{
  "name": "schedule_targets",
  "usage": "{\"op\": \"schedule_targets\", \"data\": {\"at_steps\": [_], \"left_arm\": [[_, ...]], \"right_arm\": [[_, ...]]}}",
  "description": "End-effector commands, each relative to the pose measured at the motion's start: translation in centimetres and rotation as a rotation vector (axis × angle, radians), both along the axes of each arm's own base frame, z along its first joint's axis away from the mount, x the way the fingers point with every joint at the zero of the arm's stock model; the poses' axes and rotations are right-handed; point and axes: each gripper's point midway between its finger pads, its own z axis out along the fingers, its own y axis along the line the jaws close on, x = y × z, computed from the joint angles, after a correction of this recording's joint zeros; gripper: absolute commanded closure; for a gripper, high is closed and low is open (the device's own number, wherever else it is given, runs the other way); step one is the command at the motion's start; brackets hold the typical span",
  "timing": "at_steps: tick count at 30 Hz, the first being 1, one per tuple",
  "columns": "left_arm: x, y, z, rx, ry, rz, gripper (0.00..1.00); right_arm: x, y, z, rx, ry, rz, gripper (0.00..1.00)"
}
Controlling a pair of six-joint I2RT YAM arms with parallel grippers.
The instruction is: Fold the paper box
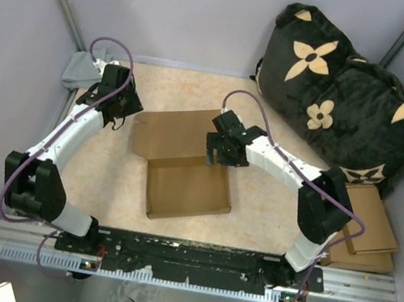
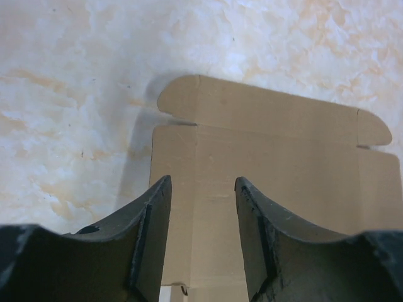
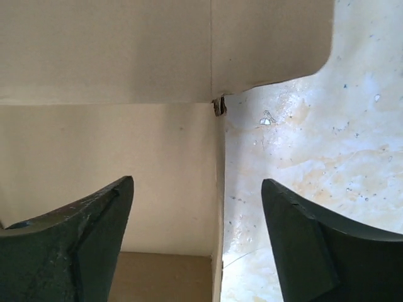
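The paper box [image 1: 184, 188] lies mid-table, a brown cardboard tray with its walls standing. Its lid flap [image 1: 167, 134] lies flat behind it. My left gripper [image 1: 131, 113] is open and empty at the lid's left edge. In the left wrist view [image 2: 201, 184] it hovers over the lid [image 2: 277, 145], whose end strip has rounded tabs. My right gripper [image 1: 214, 153] is open at the tray's back right corner. In the right wrist view [image 3: 196, 182] its jaws straddle the tray's right wall [image 3: 218, 189] without gripping it.
A black cushion with tan flowers [image 1: 350, 98] fills the back right corner. Stacked thicker cardboard pieces [image 1: 368, 225] lie beside the right arm. A grey cloth [image 1: 80, 69] sits at the back left. Grey walls enclose the marbled table top [image 1: 263, 200].
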Motion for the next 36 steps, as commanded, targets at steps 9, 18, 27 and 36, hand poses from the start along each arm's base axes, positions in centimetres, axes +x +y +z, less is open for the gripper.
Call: {"op": "schedule_targets", "data": {"at_steps": [9, 18, 27, 36], "left_arm": [[-1.0, 2.4, -3.5, -0.201, 0.103, -0.108, 0.39], [-2.3, -0.6, -8.6, -0.342, 0.250, -0.251, 0.44], [-3.1, 0.3, -11.8, -0.290, 0.336, -0.234, 0.45], [-0.9, -0.6, -12.2, -0.326, 0.324, -0.271, 0.49]], "right_arm": [[10.5, 0.6, 13.2, 0.556, -0.235, 0.035, 0.16], [16.6, -0.3, 6.3, 0.358, -0.134, -0.044, 0.34], [18.1, -1.4, 2.3, 0.222, -0.056, -0.066, 0.32], [17.4, 1.0, 1.8, 0.321, 0.008, 0.043, 0.38]]}}
